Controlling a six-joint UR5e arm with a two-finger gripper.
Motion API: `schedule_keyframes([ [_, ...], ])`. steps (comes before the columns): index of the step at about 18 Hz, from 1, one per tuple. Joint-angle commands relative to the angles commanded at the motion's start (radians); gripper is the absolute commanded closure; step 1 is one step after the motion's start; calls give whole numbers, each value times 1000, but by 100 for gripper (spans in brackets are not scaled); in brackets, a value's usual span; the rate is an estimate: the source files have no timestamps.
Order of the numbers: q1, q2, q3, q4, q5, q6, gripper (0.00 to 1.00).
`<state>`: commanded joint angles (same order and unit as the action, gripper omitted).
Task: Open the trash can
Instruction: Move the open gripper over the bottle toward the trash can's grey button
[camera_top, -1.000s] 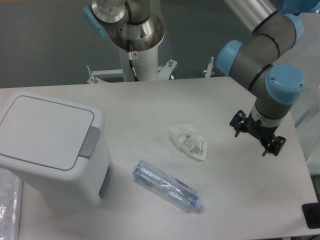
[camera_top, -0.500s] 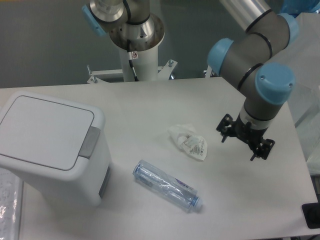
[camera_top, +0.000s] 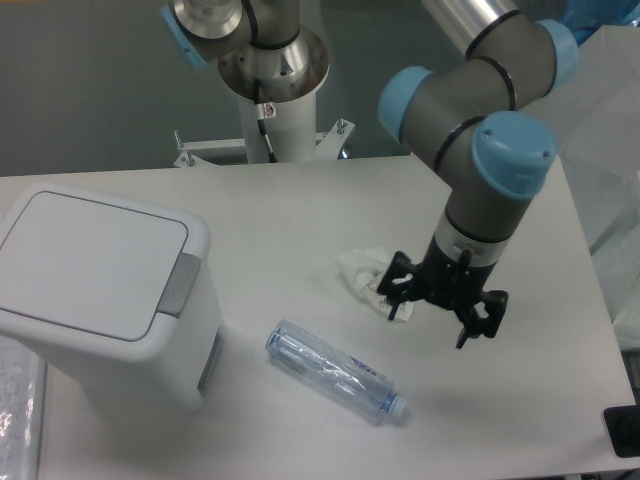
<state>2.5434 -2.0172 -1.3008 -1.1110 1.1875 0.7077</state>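
While the bin (camera_top: 100, 290) sits at the table's (camera_top: 300, 200) left edge with its lid flat and closed and its grey button (camera_top: 179, 285) facing right, the gripper (camera_top: 440, 305) hangs over the middle of the table, well apart from it. Its black fingers (camera_top: 478, 315) are spread, holding nothing. A crumpled wrapper (camera_top: 368, 274) lies partly behind them. A clear bottle (camera_top: 333, 371) lies on its side between bin and gripper.

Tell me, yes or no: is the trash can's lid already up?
No, the trash can has its flat lid lying closed, and the gripper is well off to its right, above the table.
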Motion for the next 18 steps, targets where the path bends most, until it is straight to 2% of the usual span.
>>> schedule_keyframes([
  [3, -31, 2, 3, 101, -25, -150, 0],
  [4, -44, 5, 11, 114, -26, -177, 0],
  [8, -89, 26, 31, 117, -22, -192, 0],
  [10, -103, 55, 28, 114, -29, -195, 0],
  [13, -130, 123, -30, 106, -32, -200, 0],
  [18, -179, 166, -66, 79, -55, -203, 0],
])
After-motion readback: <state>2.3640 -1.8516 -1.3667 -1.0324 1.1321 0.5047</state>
